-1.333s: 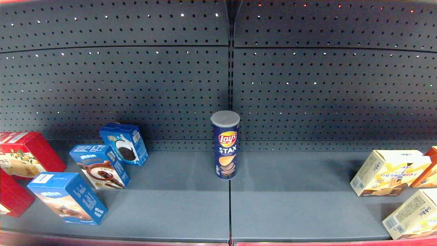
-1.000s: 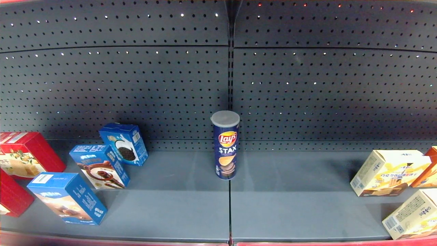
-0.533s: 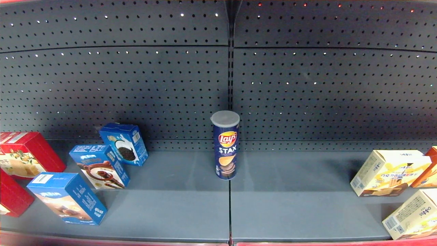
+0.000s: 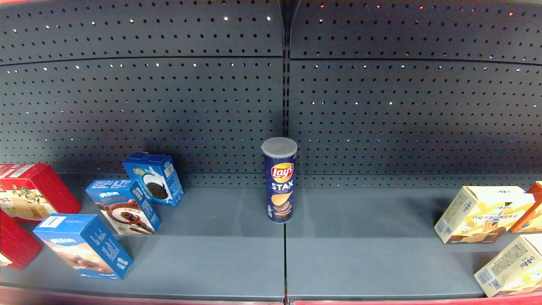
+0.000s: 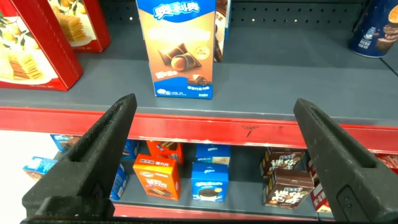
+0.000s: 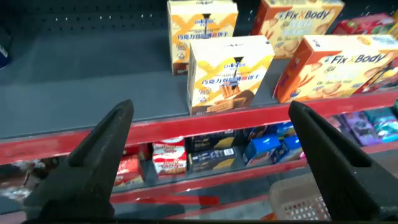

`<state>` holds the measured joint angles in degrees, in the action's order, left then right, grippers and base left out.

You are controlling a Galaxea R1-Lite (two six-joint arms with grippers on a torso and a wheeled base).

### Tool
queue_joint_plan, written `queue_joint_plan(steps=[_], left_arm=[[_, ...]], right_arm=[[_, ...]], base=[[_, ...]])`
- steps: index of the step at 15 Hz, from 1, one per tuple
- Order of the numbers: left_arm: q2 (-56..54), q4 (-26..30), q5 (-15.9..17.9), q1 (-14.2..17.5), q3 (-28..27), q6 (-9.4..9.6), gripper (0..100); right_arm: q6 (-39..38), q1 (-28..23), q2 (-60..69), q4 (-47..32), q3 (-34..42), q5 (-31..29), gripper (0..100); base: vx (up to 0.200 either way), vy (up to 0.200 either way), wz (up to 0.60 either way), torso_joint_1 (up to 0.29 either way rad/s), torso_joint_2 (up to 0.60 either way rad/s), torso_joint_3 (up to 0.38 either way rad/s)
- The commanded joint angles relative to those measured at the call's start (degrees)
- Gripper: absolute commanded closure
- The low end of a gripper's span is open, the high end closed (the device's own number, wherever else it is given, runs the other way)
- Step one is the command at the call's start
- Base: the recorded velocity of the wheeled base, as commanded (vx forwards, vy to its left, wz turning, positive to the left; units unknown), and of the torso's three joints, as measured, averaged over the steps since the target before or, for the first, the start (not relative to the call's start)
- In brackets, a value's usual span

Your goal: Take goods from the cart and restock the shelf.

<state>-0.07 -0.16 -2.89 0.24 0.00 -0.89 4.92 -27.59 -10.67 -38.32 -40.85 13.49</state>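
A dark blue chip can (image 4: 279,180) with a grey lid stands upright at the middle of the grey shelf (image 4: 237,262), near the pegboard back. My left gripper (image 5: 214,162) hangs open and empty in front of the shelf's red front edge (image 5: 249,127), facing a blue snack box (image 5: 177,46). My right gripper (image 6: 208,165) is open and empty too, in front of the red edge (image 6: 186,127) near a cream-yellow box (image 6: 227,74).
Blue boxes (image 4: 123,205) and red boxes (image 4: 29,190) stand at the shelf's left; cream-yellow boxes (image 4: 482,214) and an orange box (image 4: 529,212) at its right. Bare shelf lies on both sides of the can. A lower shelf holds more goods (image 5: 205,180). A basket corner (image 6: 305,202) shows below.
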Motion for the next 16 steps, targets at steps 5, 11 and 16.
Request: queue_joint_plan(steps=[5, 11, 16], left_arm=[[0.1, 0.0, 0.0, 0.0, 0.0, 0.01, 0], [0.1, 0.0, 0.3, -0.1, 0.0, 0.19, 0], [0.1, 0.0, 0.3, 0.0, 0.0, -0.08, 0]], right_arm=[[1.2, -2.6, 2.8, 0.1, 1.6, 0.3, 0], [5.1, -4.8, 4.0, -0.3, 2.8, 1.8, 0], [6.6, -5.7, 5.7, -0.2, 4.3, 1.9, 0]], base=[[0.0, 0.0, 0.0, 0.0, 0.0, 0.0], [0.0, 0.0, 0.0, 0.0, 0.0, 0.0], [0.0, 0.0, 0.0, 0.0, 0.0, 0.0]])
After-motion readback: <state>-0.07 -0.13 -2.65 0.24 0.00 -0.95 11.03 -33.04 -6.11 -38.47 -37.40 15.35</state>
